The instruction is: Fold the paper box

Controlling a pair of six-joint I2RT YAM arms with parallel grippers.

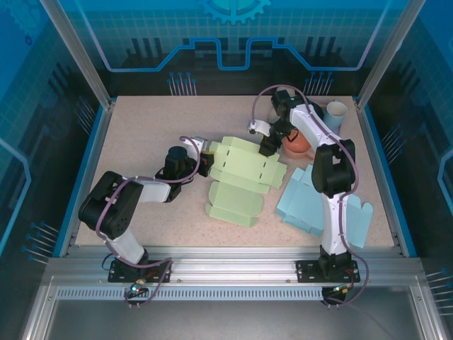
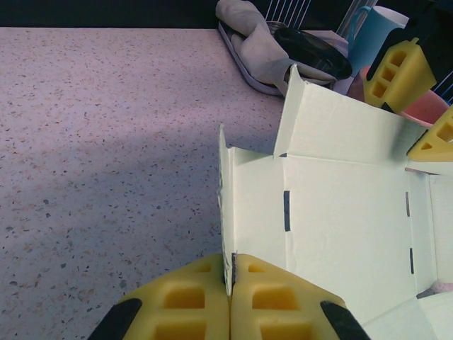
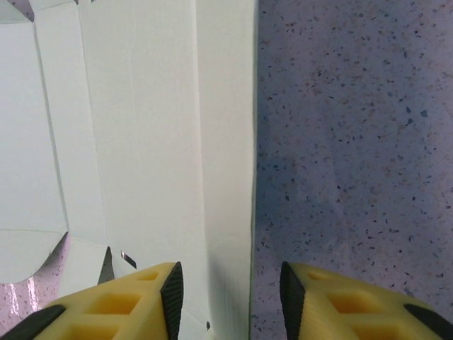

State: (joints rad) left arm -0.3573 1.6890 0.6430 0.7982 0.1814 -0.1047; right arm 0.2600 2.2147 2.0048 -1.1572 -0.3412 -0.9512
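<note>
Paper box [image 1: 241, 177] lies beside blue carton [image 1: 308, 205], left tool [image 2: 231, 265] pinching its flap, right tool [image 3: 230, 273] part-open astride its edge.

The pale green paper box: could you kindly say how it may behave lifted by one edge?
This pale green paper box is probably light and floppy: one pinched flap stands up. It would likely hinge along its creases, not lift flat.

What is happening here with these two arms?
They are folding a green paper box lying mostly flat on the table. The left end effector is shut on a raised flap at one edge. The right end effector straddles another edge, jaws open. A blue paper box lies flat nearby.
</note>
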